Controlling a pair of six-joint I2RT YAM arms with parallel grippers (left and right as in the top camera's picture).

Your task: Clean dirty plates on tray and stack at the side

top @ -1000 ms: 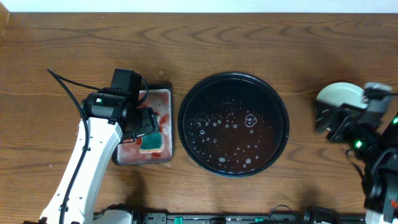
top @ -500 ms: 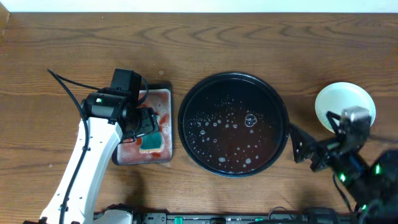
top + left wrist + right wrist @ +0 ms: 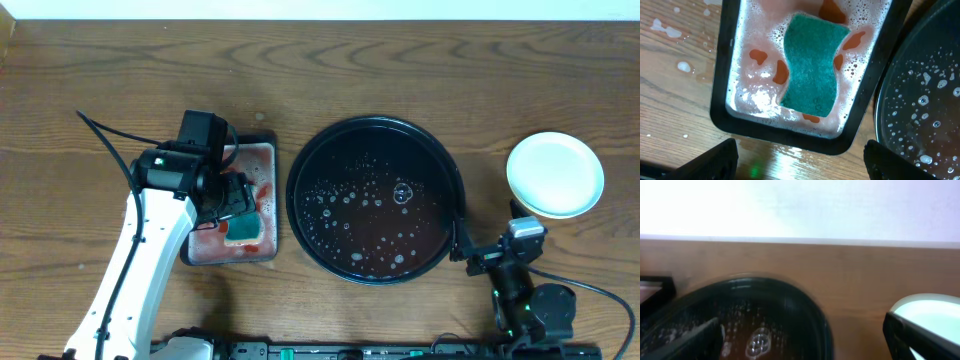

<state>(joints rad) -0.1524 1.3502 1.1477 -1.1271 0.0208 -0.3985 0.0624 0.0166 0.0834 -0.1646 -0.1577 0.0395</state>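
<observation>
The large round black tray sits mid-table holding only bubbly water; it also shows in the right wrist view and the left wrist view. A pale mint-white plate lies on bare wood to the tray's right, also seen in the right wrist view. Whether other plates lie under it is hidden. My right gripper is open and empty, well above the table by the tray's front right rim. My left gripper is open and empty above the small tray's near end.
A small rectangular black tray left of the big tray holds pinkish foamy liquid and a green sponge. Water drops lie on the wood beside it. A black cable runs at the left.
My right arm has drawn back from the pale plate toward the front edge, leaving the plate on the wood. The left arm has not moved.
</observation>
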